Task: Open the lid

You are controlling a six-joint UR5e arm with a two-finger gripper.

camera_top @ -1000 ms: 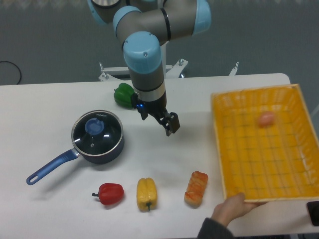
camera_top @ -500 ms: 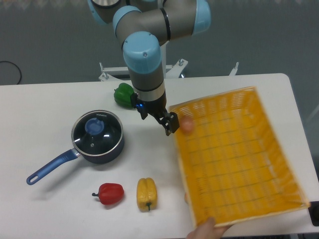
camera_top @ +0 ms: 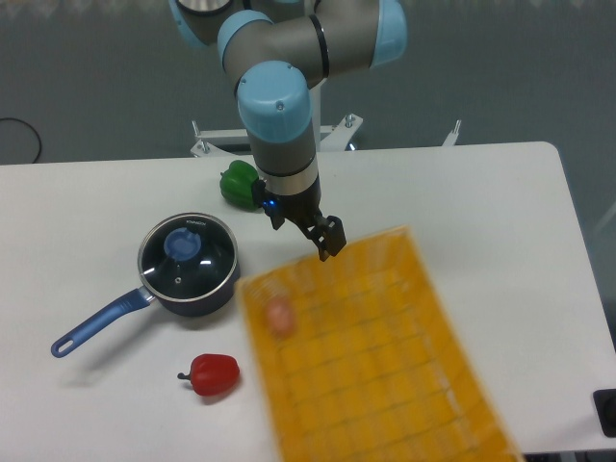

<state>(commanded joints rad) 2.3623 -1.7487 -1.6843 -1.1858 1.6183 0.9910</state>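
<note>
The lid, clear glass with a metal rim and a blue knob, rests flat on the dark blue saucepan at the table's left. The pan's long blue handle points toward the front left. My gripper hangs to the right of the pan, well apart from the lid. Its fingers are open with nothing between them.
A blurred yellow basket lies across the front middle of the table, its far corner just under my gripper, with a pinkish item in it. A red pepper lies in front of the pan and a green pepper behind my arm.
The yellow basket has swept from the right side to the front middle, now covering the yellow pepper and the bread. The hand that held it is gone. My arm and the lid have not moved.
</note>
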